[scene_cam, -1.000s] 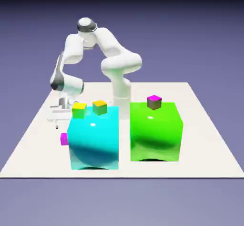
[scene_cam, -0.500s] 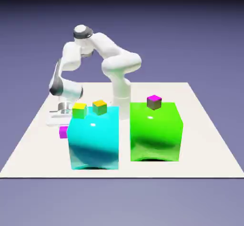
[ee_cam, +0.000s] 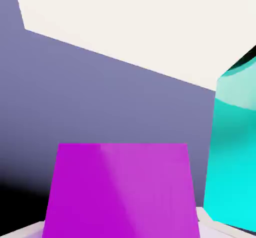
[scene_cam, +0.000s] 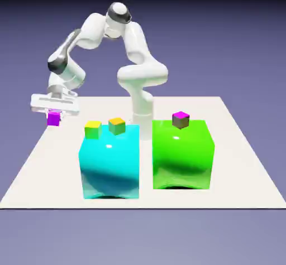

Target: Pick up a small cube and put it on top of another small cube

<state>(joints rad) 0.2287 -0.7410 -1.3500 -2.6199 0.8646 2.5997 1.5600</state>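
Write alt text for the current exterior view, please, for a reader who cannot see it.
A white robot arm's gripper holds a tiny magenta cube in the air at the view's left. Two tiny yellow-and-green and orange-topped cubes sit on a big cyan cube, and a magenta-topped dark one on a big green cube.

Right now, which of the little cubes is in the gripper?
The all-magenta one, lifted off the table; the other three sit on the big cubes.
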